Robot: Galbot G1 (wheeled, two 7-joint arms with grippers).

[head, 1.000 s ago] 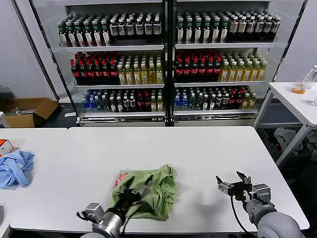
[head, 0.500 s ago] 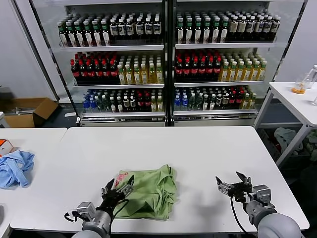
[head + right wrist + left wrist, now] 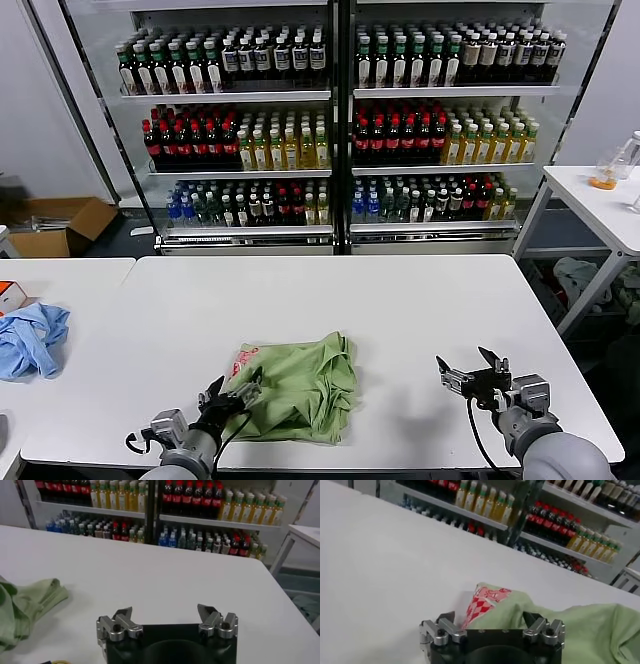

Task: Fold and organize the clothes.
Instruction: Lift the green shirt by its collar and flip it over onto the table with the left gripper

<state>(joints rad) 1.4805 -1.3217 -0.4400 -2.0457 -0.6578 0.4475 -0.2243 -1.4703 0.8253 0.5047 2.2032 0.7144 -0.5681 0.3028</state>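
Note:
The light green shirt lies folded in a bundle near the front of the white table, its red-and-white print at its left corner. My left gripper is open and empty at the bundle's front left edge. In the left wrist view the shirt and its print lie just past my left gripper. My right gripper is open and empty above bare table to the right of the shirt. In the right wrist view my right gripper is over bare table, with the shirt's edge off to one side.
A crumpled light blue garment lies on the adjoining table at the left, beside a small orange-and-white box. Glass-door coolers full of bottles stand behind the table. Another white table stands at the right.
My left gripper has moved left and come down to the left edge of the shirt, open and empty. The shirt stays as a folded bundle. The right arm has not moved.

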